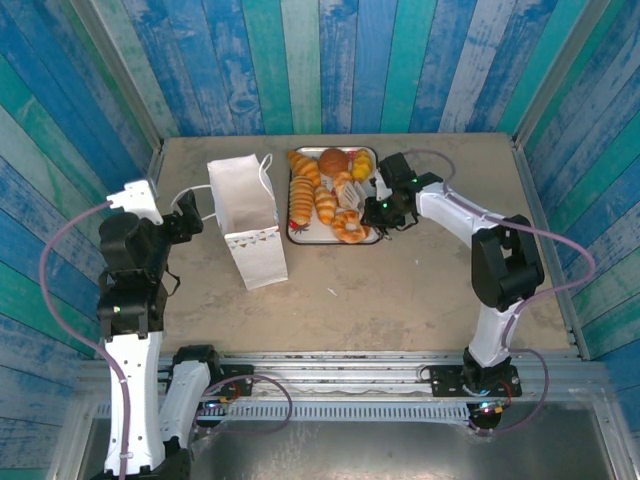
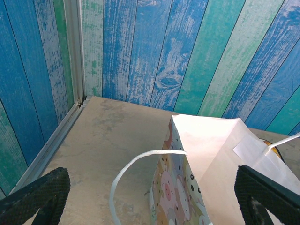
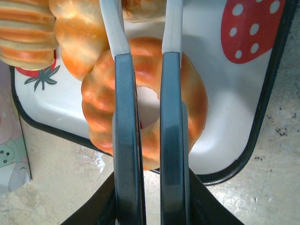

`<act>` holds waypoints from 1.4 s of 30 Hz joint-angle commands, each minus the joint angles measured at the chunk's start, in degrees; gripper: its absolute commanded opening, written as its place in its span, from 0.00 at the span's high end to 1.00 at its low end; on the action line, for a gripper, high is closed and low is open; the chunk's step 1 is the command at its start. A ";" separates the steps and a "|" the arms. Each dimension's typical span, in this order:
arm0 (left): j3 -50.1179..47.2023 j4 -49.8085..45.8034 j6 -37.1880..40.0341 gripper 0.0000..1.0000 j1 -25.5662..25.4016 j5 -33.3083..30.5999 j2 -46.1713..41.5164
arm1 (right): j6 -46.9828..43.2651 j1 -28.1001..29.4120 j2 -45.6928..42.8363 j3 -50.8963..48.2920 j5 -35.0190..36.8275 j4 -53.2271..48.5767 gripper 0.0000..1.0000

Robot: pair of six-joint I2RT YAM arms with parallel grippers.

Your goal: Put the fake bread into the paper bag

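beige counter (image 1: 400,280), blue plank walls (image 1: 300,60). left pincer (image 2: 150,197) released, beside paper bag (image 1: 245,225). right pincer (image 3: 149,93) near-closed over ring doughnut (image 3: 194,98) on tray (image 3: 262,117); grasp: cannot tell.

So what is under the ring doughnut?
The white tray shows through the doughnut's hole, and its black rim runs beneath the near edge. The doughnut itself and the right gripper cover the rest.

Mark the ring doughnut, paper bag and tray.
ring doughnut (image 3: 196,101), right wrist view, right side of ring.
paper bag (image 1: 243,200), top external view, white panel.
tray (image 3: 225,112), right wrist view, bare white floor.
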 commanded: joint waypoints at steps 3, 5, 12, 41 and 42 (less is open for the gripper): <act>3.64 0.21 -2.12 0.06 0.02 0.70 0.58 | 0.44 -0.11 -5.57 -1.05 0.84 1.52 0.89; 5.15 -1.05 -2.37 0.05 0.00 1.33 1.12 | 0.53 -0.10 -6.87 -1.29 1.47 1.53 0.90; 13.66 -12.35 -0.72 0.01 0.01 4.01 9.14 | 1.44 0.03 -14.06 -2.59 2.94 1.69 0.92; 35.06 -23.50 6.66 0.10 0.04 9.13 39.13 | 0.86 24.26 -30.47 16.09 15.60 -3.33 0.93; 35.37 -22.94 6.70 0.11 0.08 9.14 39.97 | 1.40 25.38 -30.17 16.05 15.78 -3.04 0.93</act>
